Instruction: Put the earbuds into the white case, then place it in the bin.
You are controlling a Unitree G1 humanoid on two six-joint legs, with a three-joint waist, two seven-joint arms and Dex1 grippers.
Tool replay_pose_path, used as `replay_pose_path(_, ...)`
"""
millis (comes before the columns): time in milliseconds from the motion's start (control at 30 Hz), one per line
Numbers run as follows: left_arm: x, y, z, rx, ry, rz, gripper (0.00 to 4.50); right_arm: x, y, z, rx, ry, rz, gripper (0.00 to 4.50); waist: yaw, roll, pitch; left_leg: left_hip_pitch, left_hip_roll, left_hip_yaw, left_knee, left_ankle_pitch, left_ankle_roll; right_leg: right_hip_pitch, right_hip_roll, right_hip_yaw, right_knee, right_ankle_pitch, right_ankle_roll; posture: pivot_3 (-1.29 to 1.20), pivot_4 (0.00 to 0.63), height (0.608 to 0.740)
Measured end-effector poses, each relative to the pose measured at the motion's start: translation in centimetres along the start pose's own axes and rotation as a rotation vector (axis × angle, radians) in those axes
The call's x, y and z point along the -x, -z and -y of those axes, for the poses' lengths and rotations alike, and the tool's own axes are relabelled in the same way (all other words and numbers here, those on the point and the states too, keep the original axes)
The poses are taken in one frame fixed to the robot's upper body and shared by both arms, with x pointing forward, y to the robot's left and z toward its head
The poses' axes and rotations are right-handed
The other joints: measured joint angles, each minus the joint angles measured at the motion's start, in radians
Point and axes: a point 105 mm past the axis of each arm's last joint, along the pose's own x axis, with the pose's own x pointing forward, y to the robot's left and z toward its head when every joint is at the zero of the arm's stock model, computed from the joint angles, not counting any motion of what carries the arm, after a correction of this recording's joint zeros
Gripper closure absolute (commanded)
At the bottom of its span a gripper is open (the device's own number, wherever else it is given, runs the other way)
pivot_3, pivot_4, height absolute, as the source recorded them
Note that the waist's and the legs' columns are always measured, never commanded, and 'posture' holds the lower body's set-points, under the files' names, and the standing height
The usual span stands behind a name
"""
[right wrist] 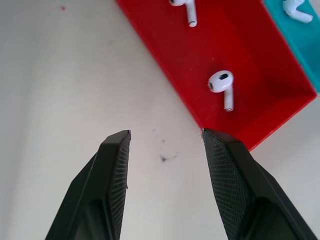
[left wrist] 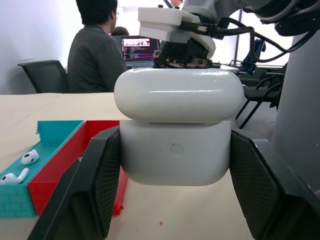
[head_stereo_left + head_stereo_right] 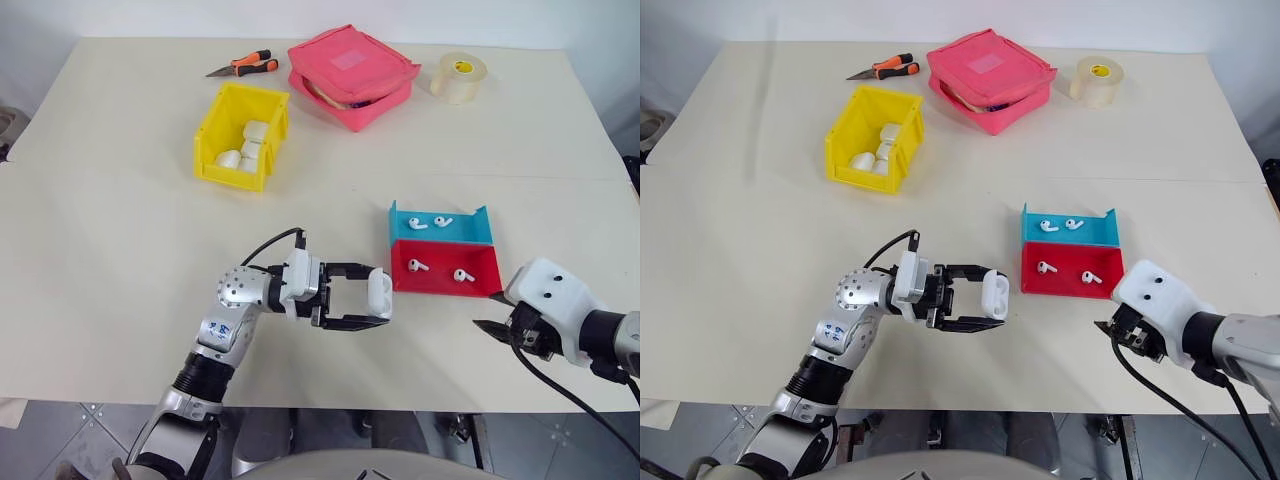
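Left arm (image 3: 215, 345): silver-grey jointed shell with a ring of small holes on the round elbow joint, a blue-and-white sticker on the forearm, a black ribbed collar lower down. White block at the wrist, a black cable looping from its top. Left gripper (image 3: 372, 303): two black fingers (image 2: 100, 185) with finely textured inner pads. Right arm (image 3: 590, 335): white rounded wrist housing with two dark screw holes, black and grey segment behind, black cable trailing underneath. Right gripper (image 1: 165, 137): black tapered fingers, same textured pads, tips apart.
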Motion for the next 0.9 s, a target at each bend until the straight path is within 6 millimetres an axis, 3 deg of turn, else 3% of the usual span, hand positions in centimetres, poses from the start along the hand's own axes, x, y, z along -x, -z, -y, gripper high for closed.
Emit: replay_pose_path(900,0.2,-0.5,0.6,-0.019,-0.017,0.013,1.70,-4.2,-1.9,4.2,0.156,-0.083,-0.086,2.17,-0.005,0.000,0.000,-0.001,0.000,0.000,0.000,0.000,0.000,0.000,0.000,0.000,-0.001,0.000,0.000,0.00,0.150,0.740)
